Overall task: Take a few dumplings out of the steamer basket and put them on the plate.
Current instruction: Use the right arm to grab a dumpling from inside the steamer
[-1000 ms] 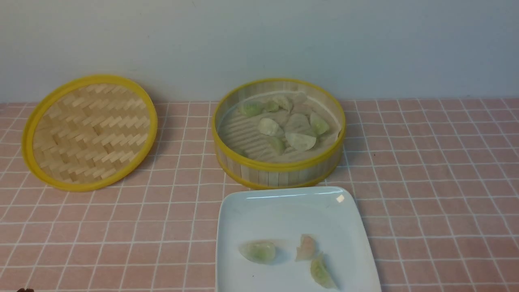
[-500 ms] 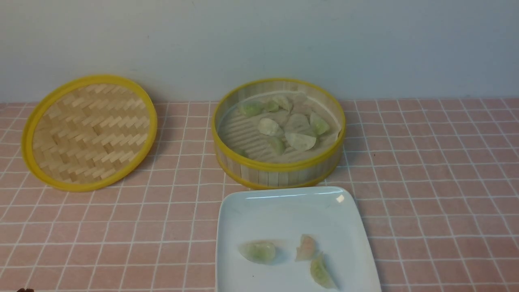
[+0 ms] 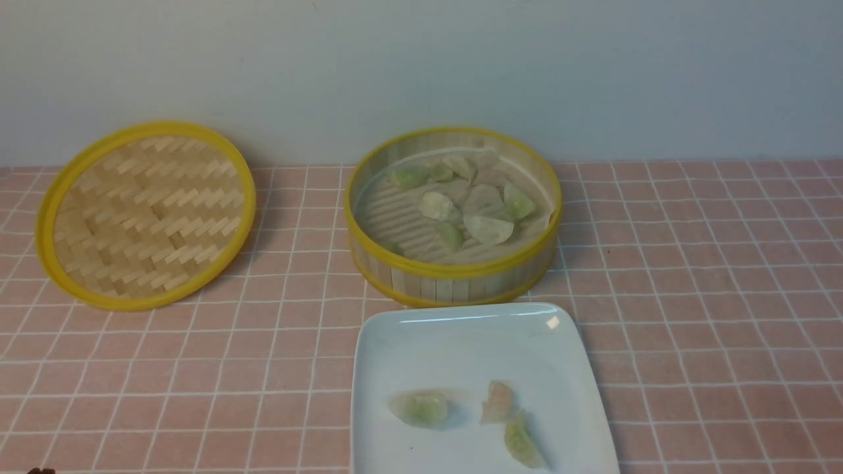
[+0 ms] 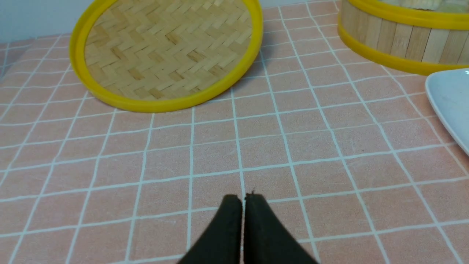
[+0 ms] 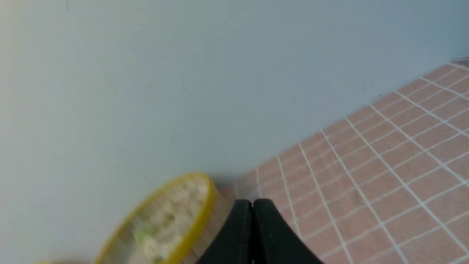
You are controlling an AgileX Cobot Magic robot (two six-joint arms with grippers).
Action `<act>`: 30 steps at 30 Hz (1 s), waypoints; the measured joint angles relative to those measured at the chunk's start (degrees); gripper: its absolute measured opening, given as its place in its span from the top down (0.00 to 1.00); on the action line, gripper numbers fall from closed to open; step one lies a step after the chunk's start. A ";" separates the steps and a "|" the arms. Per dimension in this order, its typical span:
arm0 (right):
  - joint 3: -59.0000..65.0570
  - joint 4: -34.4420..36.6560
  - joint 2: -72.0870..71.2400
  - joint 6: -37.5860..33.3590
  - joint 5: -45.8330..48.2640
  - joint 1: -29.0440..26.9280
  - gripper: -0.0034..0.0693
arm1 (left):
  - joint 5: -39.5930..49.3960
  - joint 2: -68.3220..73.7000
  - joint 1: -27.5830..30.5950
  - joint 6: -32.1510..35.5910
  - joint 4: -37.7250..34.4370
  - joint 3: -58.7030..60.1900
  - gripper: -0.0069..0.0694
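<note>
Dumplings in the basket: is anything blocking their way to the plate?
Only the basket's own wall; the dumplings must go up over it. The plate sits right in front of it, and the half next to the basket is bare. The lid lies off to the left, out of the way.

A plain wall (image 3: 421,66), pale grey-blue and bare, stands well ahead of the left gripper (image 4: 242,198) and fills most of the view beyond the right gripper (image 5: 252,201). Below both grippers spreads a table (image 3: 724,296) under a pink cloth (image 4: 329,146) crossed by thin white lines in a grid. The lines wobble a little just ahead of the left gripper, where the cloth lies slightly uneven. Cloth and wall meet in a straight edge. The light is soft and even, with no hard shadows on wall or cloth.
</note>
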 joint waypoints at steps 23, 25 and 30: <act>-31.29 6.87 22.66 -23.00 29.48 0.00 0.97 | -6.99 0.00 0.00 -3.30 1.01 0.22 0.92; -38.02 4.20 31.93 -24.30 35.96 0.00 0.97 | -12.72 0.00 0.00 -8.54 -4.00 0.22 0.92; -52.69 -1.31 50.11 -25.46 48.16 0.00 0.97 | -22.12 0.00 0.00 -15.61 -11.73 0.22 0.92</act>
